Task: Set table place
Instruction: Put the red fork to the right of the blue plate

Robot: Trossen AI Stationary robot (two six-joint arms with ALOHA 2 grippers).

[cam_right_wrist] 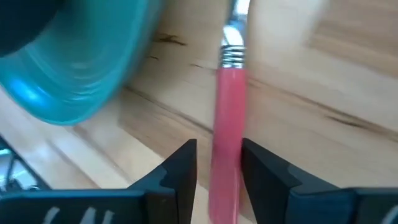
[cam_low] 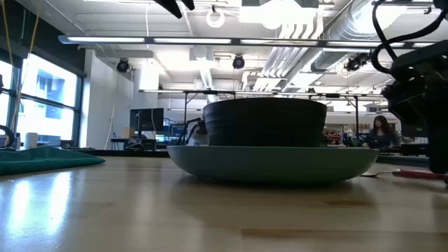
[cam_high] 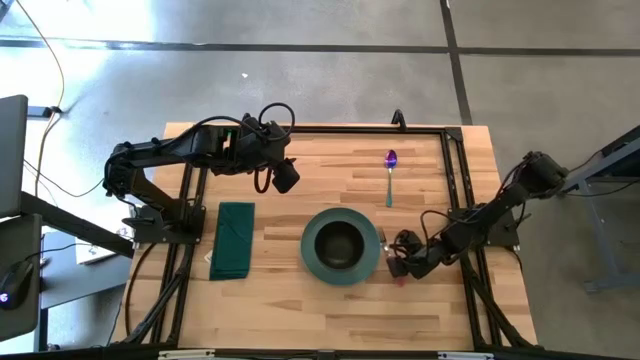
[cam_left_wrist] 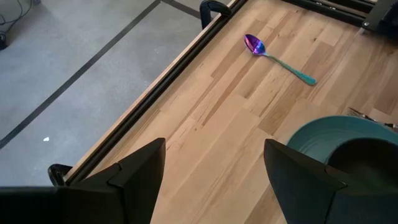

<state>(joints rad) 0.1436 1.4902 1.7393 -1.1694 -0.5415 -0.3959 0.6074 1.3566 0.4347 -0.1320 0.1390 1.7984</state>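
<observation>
On the light wood table point(cam_high: 300, 310) a teal plate point(cam_high: 340, 268) carries a dark bowl point(cam_high: 340, 243). A utensil with a pink handle point(cam_right_wrist: 227, 124) and a metal neck point(cam_right_wrist: 233, 55) lies on the wood just right of the plate; it also shows in the low view point(cam_low: 420, 174). My right gripper point(cam_right_wrist: 219, 165) is low over it point(cam_high: 400, 265), slightly open, one finger on each side of the handle, with a gap showing on one side. My left gripper point(cam_left_wrist: 211, 174) is open and empty, above the table's far left part point(cam_high: 285, 178).
A folded green napkin point(cam_high: 233, 240) lies left of the plate. A spoon point(cam_high: 390, 175) with a purple bowl and teal handle lies beyond the plate, a little to its right, and also shows in the left wrist view point(cam_left_wrist: 280, 59). A black rail frame point(cam_high: 455, 180) borders the table.
</observation>
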